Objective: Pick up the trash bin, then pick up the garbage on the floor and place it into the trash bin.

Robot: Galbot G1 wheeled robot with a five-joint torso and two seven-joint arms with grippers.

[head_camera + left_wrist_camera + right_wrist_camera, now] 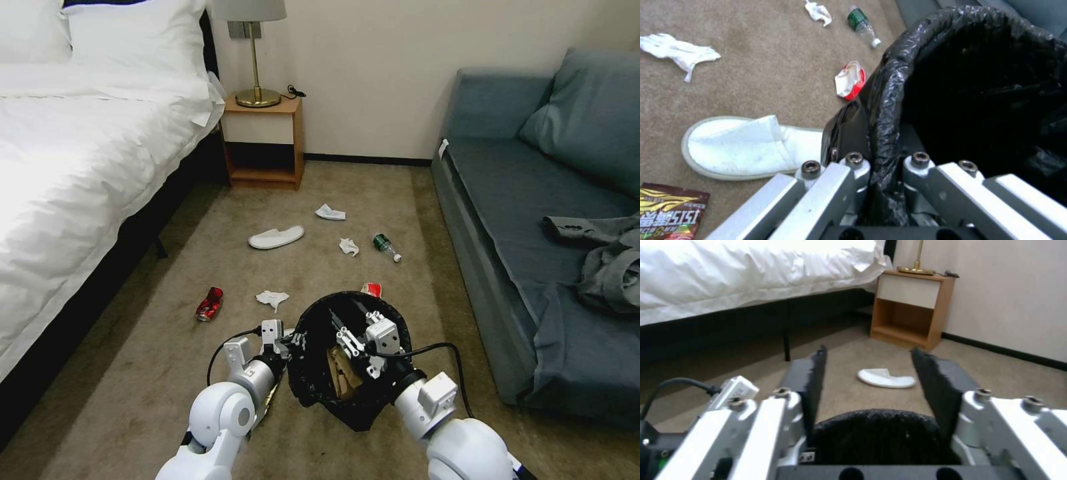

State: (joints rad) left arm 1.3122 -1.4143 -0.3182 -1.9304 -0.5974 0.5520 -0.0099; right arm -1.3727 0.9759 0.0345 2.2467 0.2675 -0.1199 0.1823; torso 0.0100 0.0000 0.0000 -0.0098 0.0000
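Observation:
The trash bin [347, 400], lined with a black plastic bag, is tilted in front of me. My left gripper [287, 341] is shut on its near-left rim [887, 133]. My right gripper [347, 333] hovers over the bin's mouth, open and empty, with the dark rim [876, 430] just below it. A tan paper bag [341, 373] lies inside the bin. Garbage is scattered on the carpet: a crushed red can [209, 304], tissues [272, 298], a white slipper [276, 237], a green bottle [386, 246] and a red packet [372, 289]. Another slipper [746, 146] and a snack packet [669, 213] lie under my left arm.
The white bed [73, 153] runs along the left, with a wooden nightstand [263, 140] and a lamp at the back wall. A blue-grey sofa [533, 220] with a grey cloth [607, 260] borders the right. Open carpet lies between them.

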